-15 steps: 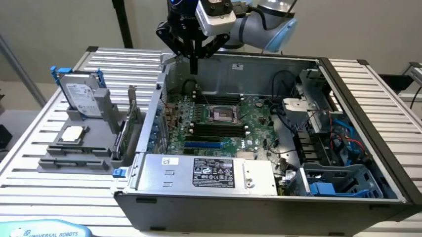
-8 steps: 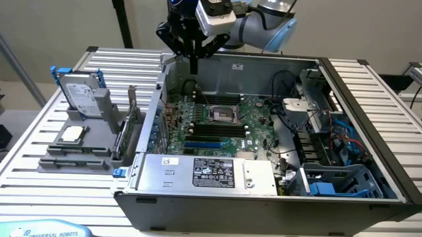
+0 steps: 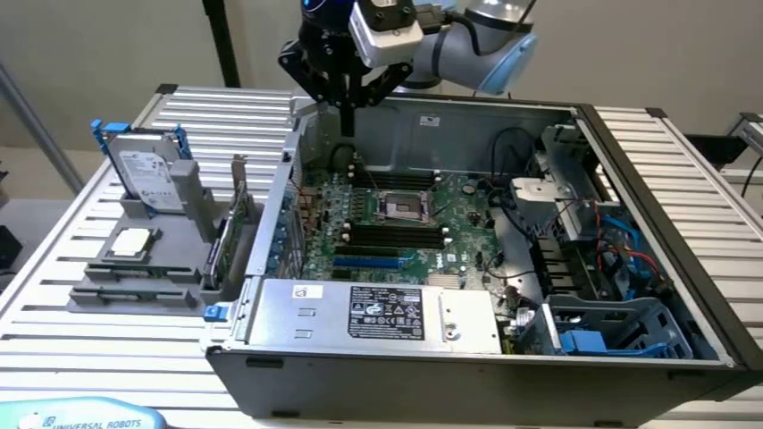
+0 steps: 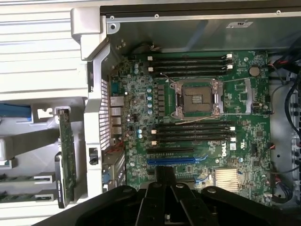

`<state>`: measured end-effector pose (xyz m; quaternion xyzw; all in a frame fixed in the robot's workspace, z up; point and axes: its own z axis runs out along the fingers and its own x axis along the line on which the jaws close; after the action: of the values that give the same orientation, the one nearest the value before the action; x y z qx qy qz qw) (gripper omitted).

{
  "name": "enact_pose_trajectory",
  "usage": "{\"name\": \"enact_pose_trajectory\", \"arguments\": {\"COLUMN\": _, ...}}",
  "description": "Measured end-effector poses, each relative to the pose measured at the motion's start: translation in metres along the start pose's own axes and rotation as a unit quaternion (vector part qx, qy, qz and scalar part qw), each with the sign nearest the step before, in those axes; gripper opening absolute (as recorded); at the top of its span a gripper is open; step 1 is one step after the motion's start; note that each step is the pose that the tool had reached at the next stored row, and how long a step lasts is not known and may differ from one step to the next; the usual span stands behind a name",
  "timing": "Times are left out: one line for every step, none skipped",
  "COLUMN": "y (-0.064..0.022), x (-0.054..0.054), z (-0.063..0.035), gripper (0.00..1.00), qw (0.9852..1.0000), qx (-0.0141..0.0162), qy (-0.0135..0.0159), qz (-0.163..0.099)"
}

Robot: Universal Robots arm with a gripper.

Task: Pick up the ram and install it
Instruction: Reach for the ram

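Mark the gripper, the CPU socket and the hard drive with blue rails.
gripper (image 3: 348, 125): exterior view, midway between its shut fingertips.
CPU socket (image 4: 197, 99): wrist view, middle of the socket's dark centre.
hard drive (image 3: 149, 177): exterior view, its labelled silver face.

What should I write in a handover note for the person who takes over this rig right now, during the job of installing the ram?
Gripper: shut, nothing seen between its fingers. It hangs above the open computer case.
Ram: apparently the thin green stick in the gray holder, outside the case on the exterior view's left.
Done: nothing that shows. The memory slots on the board look empty.
Left: the whole job, picking up the ram and seating it in a slot.
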<state>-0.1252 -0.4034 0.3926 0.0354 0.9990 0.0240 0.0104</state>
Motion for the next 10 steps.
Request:
{"name": "enact_pose_trajectory", "arguments": {"y": -0.0013, "x": 0.002, "z": -0.0001, "gripper": 0.11, "qw": 1.0, "qx": 0.0, "qy": 0.0, "qz": 0.0}}
{"name": "enact_pose_trajectory", "arguments": {"y": -0.0026, "x": 0.004, "z": -0.0002, "gripper": 0.11, "qw": 1.0, "qx": 0.0, "qy": 0.0, "qz": 0.0}}
{"name": "enact_pose_trajectory", "arguments": {"y": -0.004, "x": 0.006, "z": -0.0003, "gripper": 0.11, "qw": 1.0, "qx": 0.0, "qy": 0.0, "qz": 0.0}}
{"name": "enact_pose_trajectory", "arguments": {"y": -0.0054, "x": 0.01, "z": -0.0005, "gripper": 0.11, "qw": 1.0, "qx": 0.0, "qy": 0.0001, "qz": 0.0}}
{"name": "enact_pose_trajectory", "arguments": {"y": -0.0066, "x": 0.014, "z": -0.0006, "gripper": 0.11, "qw": 1.0, "qx": 0.0, "qy": 0.0, "qz": 0.0}}
{"name": "enact_pose_trajectory", "arguments": {"y": -0.008, "x": 0.019, "z": -0.0008, "gripper": 0.11, "qw": 1.0, "qx": 0.0001, "qy": 0.0001, "qz": 0.0}}
{"name": "enact_pose_trajectory", "arguments": {"y": -0.0091, "x": 0.023, "z": -0.0009, "gripper": 0.11, "qw": 1.0, "qx": 0.0, "qy": 0.0, "qz": 0.0}}
{"name": "enact_pose_trajectory", "arguments": {"y": -0.0104, "x": 0.027, "z": -0.0011, "gripper": 0.11, "qw": 1.0, "qx": 0.0, "qy": 0.0, "qz": 0.0}}
{"name": "enact_pose_trajectory", "arguments": {"y": -0.0116, "x": 0.032, "z": -0.0012, "gripper": 0.11, "qw": 1.0, "qx": 0.0, "qy": 0.0, "qz": 0.0}}
{"name": "enact_pose_trajectory", "arguments": {"y": -0.0129, "x": 0.036, "z": -0.0014, "gripper": 0.11, "qw": 1.0, "qx": 0.0, "qy": 0.0, "qz": 0.0}}
